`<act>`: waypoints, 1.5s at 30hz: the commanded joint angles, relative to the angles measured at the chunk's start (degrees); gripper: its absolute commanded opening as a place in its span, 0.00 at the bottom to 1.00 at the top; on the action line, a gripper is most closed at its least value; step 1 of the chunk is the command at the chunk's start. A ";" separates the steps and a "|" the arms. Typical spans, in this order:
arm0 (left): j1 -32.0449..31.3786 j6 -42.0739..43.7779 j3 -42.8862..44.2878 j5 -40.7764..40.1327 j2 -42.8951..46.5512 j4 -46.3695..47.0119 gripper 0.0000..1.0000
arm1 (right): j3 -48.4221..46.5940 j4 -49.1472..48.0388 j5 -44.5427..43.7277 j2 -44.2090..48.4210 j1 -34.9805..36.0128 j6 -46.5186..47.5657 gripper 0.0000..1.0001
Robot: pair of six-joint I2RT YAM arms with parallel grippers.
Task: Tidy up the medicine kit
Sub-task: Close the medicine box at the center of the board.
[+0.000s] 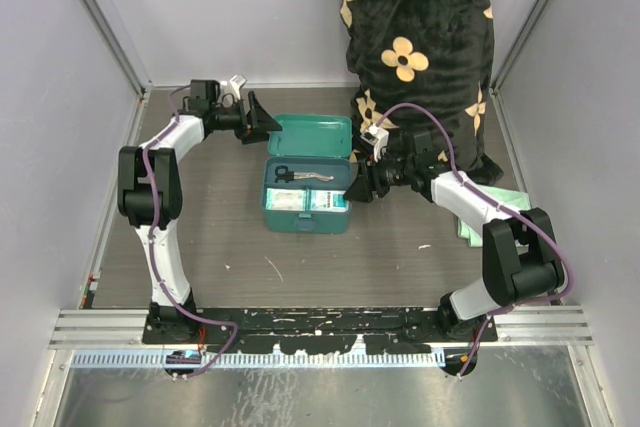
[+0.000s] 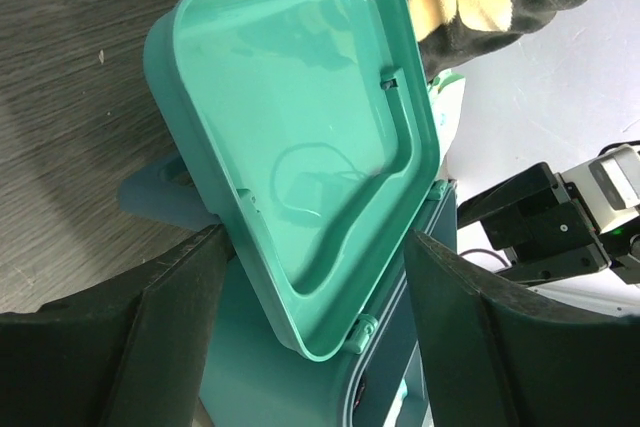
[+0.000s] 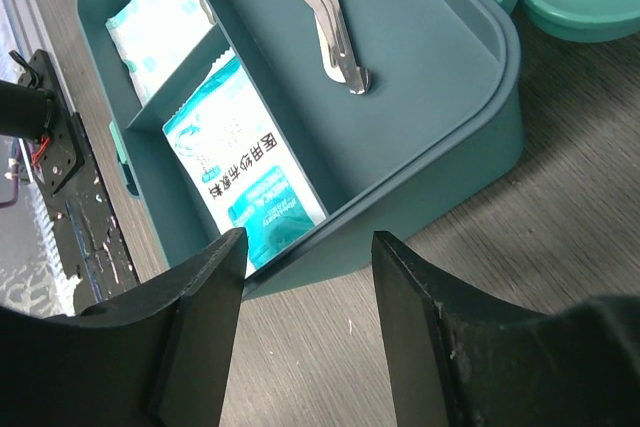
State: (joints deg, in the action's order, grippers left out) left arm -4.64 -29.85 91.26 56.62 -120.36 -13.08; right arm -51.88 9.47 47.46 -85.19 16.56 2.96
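Observation:
The teal-green medicine kit (image 1: 307, 209) stands in the middle of the table with its hinged lid (image 1: 312, 135) lying open behind it. Inside are metal scissors (image 3: 320, 9) and two white-and-teal packets (image 3: 245, 177) in divided sections. My left gripper (image 1: 262, 122) is open at the lid's left rear corner; in the left wrist view the lid (image 2: 300, 137) stands between its fingers. My right gripper (image 1: 357, 190) is open at the kit's right side, its fingers (image 3: 195, 317) on either side of the wall (image 3: 430, 187), touching nothing.
A black flower-patterned plush blanket lies at the table's far edge. A pale green cloth (image 1: 500, 209) lies at the right, partly under my right arm. White walls close in both sides.

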 commanded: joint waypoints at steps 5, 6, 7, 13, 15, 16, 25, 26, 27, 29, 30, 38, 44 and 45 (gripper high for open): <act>-0.02 -1.48 0.10 2.26 4.93 3.25 0.72 | -2.53 0.18 -1.19 -1.19 0.23 1.97 0.56; -0.01 -1.67 0.17 1.76 4.73 3.32 0.72 | -2.56 0.23 -1.08 -1.21 0.26 2.07 0.56; -0.01 -1.84 0.34 1.08 4.58 3.02 0.73 | -2.57 0.26 -1.03 -1.33 0.29 2.05 0.56; -0.01 -6.14 1.04 2.23 2.71 5.88 0.75 | -2.81 0.68 -0.62 -1.47 0.28 2.51 0.56; -0.01 -8.10 0.83 2.84 2.57 7.95 0.74 | -2.85 0.92 -0.85 -1.60 0.22 2.89 0.55; -0.01 -8.99 0.58 3.39 2.58 9.33 0.73 | -2.86 1.02 -0.95 -1.69 0.29 3.08 0.55; -0.02 -11.02 -2.24 5.64 6.24 14.82 0.66 | -3.88 2.08 -1.58 -2.69 0.24 3.48 0.55; 0.01 -10.95 -2.45 5.71 6.68 14.91 0.65 | -3.95 2.20 -1.67 -2.77 0.31 3.53 0.55; -0.01 -10.79 -2.75 5.82 7.14 15.01 0.64 | -4.03 2.28 -1.67 -2.79 0.28 3.59 0.54; -0.01 -10.23 -3.39 6.11 8.21 15.27 0.62 | -4.25 2.55 -1.72 -2.64 0.18 3.78 0.54; -0.04 -9.90 -3.63 6.13 8.66 15.21 0.61 | -4.36 2.63 -1.82 -2.54 0.22 3.93 0.54; -0.03 -6.64 -4.69 6.93 12.01 13.91 0.56 | -4.57 2.91 -2.02 -2.53 0.17 4.16 0.54; -0.01 -1.44 -5.76 6.92 14.86 11.14 0.56 | -4.94 3.44 -1.98 -2.07 0.15 4.58 0.54; 0.01 -0.09 -6.09 6.78 15.32 10.40 0.57 | -4.99 3.52 -2.02 -1.91 0.19 4.68 0.54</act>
State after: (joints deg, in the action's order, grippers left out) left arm -4.47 -34.94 85.60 60.62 -110.00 -2.07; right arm -54.76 12.93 47.42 -87.15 16.78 5.08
